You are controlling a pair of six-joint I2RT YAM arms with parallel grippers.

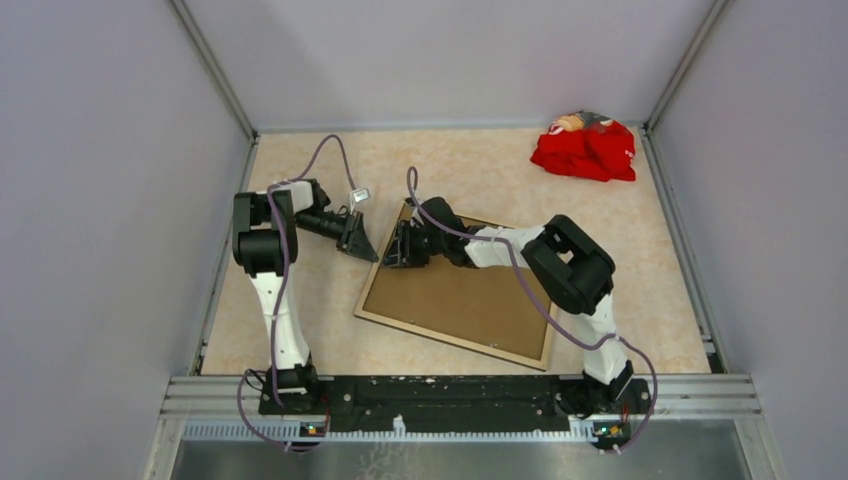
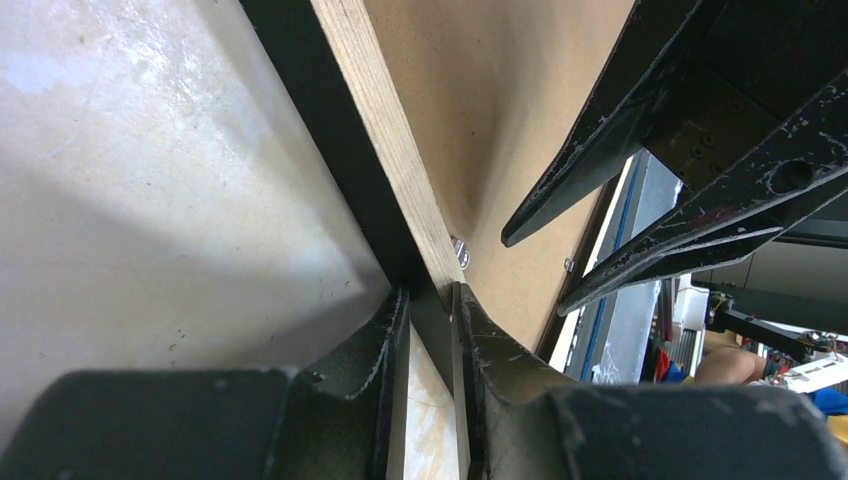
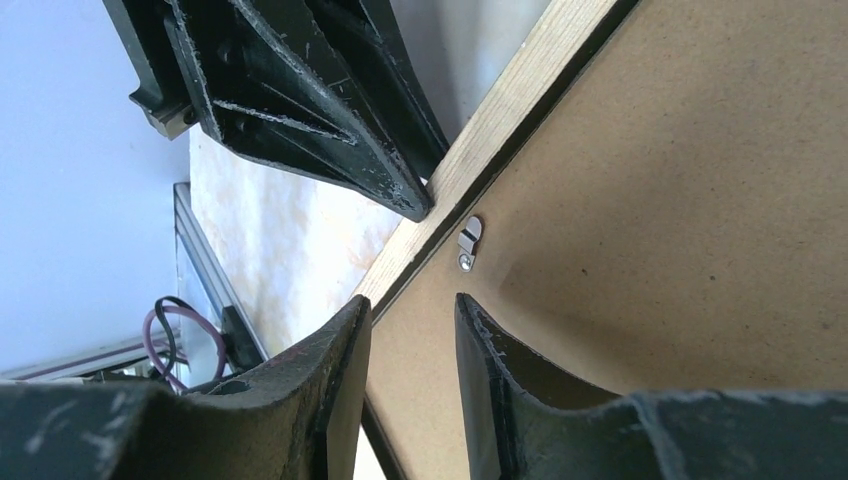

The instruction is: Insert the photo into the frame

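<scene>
Enclosing everything, plain pale grey walls (image 1: 100, 200) rise on three sides of a cream, marbled counter (image 1: 480, 170) with a ribbed metal rail (image 1: 460, 395) along its near edge.

The frame (image 1: 450, 343) is the biggest thing on that counter. It lies back-up at the middle, turned at a slant, so its far-left corner points away from the arms. Most of what shows is a plain brown backing board (image 1: 460, 295) set inside a thin rim. That rim is light tan wood on its upper face, with a black outer side showing in the left wrist view.

Both arms reach to the frame's far-left side. The left fingers (image 2: 385, 350) straddle the rim there from outside, one on each face, clamped on the frame. The right fingers (image 3: 335, 370) stand apart over the board just inside the same rim, gripping nothing, and their tips face the left ones across the wood.

A crumpled red cloth (image 1: 585, 150) lies well beyond the frame's far-right corner, against the back wall.

A small silver turn clip (image 3: 468, 243) sits on the board against the rim, near the two sets of fingertips.
</scene>
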